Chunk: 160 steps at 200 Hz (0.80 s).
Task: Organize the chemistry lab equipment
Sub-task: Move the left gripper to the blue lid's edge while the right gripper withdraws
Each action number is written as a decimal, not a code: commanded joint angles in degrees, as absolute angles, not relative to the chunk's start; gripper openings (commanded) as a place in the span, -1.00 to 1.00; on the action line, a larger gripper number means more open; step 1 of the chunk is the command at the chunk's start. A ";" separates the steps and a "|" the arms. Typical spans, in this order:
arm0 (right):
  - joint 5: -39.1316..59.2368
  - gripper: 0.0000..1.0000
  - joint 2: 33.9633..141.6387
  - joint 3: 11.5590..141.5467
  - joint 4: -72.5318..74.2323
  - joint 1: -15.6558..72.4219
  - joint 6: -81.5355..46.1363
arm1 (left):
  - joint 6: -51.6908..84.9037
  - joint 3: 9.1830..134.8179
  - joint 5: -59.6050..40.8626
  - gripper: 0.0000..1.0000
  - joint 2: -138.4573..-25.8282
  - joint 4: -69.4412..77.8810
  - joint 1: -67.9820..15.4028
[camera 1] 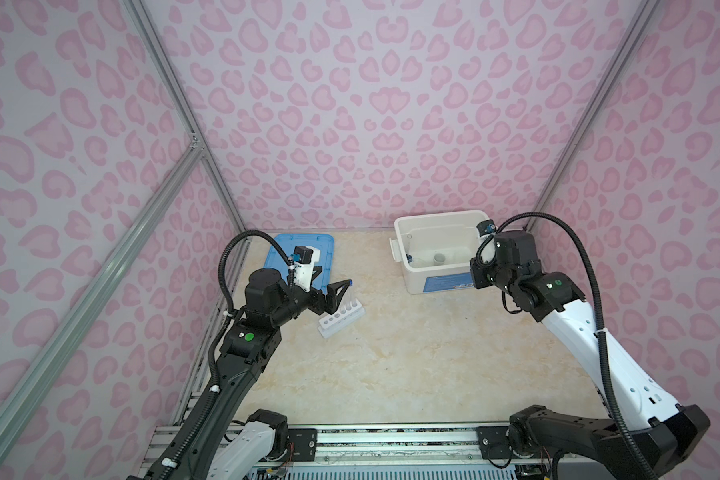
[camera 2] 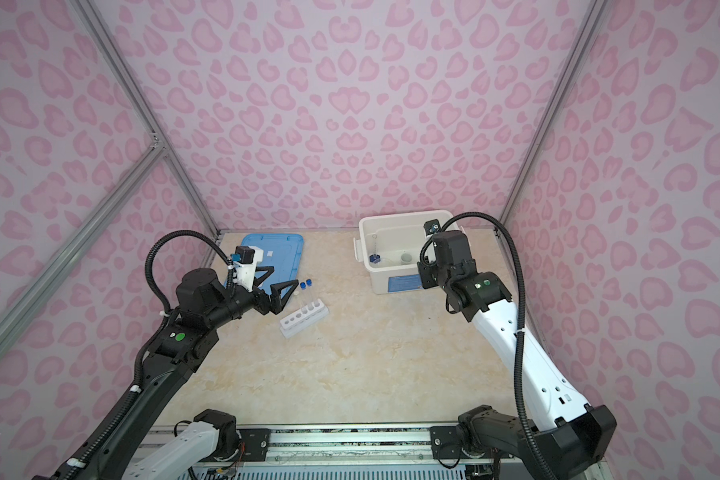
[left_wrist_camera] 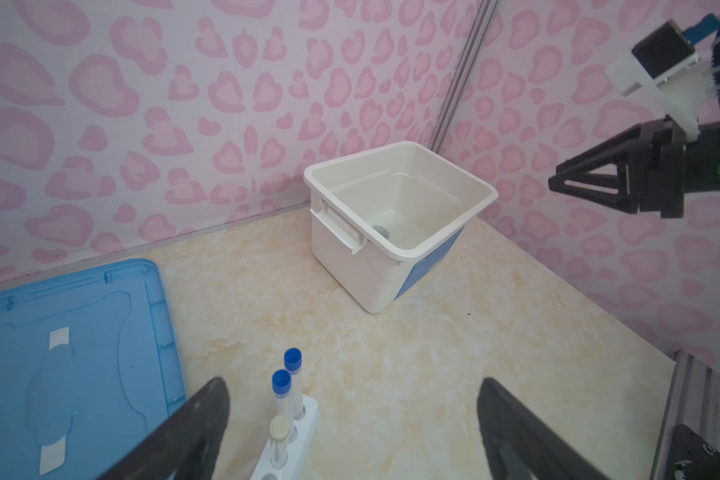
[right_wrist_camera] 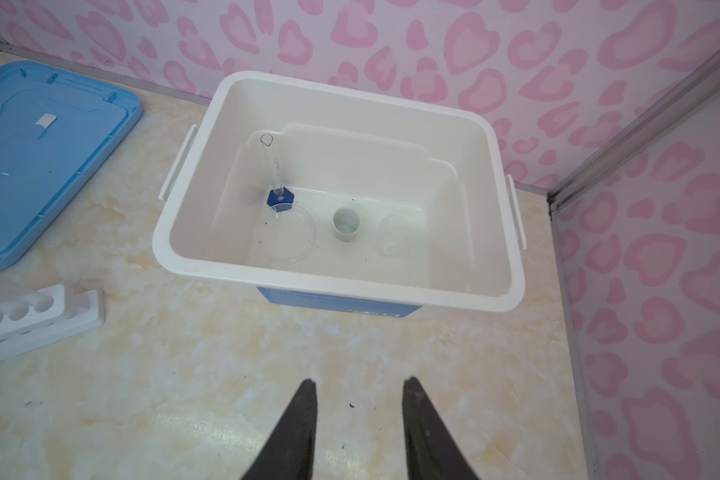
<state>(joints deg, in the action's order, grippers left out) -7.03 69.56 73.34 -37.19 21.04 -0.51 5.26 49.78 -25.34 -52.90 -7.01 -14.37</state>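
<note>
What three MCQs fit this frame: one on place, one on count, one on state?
1. Where is the blue-based cylinder?
A. on a shelf
B. inside the white bin
C. in a drawer

2. How many capped test tubes stand in the white rack?
A. one
B. three
C. six

3. What state is the left tool in?
A. open, holding nothing
B. shut on a tube
C. shut on the rack

Answers:
1 B: its blue base rests on the bin floor in the right wrist view.
2 B: two blue caps and one white cap show above the rack.
3 A: its fingers stand wide apart with nothing between them.
</note>
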 commanded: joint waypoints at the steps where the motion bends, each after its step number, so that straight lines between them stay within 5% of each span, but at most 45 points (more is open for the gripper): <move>1: -6.68 -0.26 66.70 67.77 -32.93 21.95 -3.15 | 10.19 49.48 -27.76 0.89 -53.53 -1.92 -12.16; 111: 3.19 -0.24 64.10 50.53 -18.87 24.43 -7.18 | 20.41 49.23 -20.98 0.89 -57.20 -6.39 8.79; 160: 8.00 -0.24 66.13 48.18 -13.93 24.54 -8.50 | 15.33 51.26 -10.03 0.87 -62.37 -10.91 10.90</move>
<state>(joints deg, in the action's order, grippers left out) 4.58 65.39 49.15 -18.61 24.38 -7.05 18.41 50.17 -16.36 -60.45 -8.40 10.55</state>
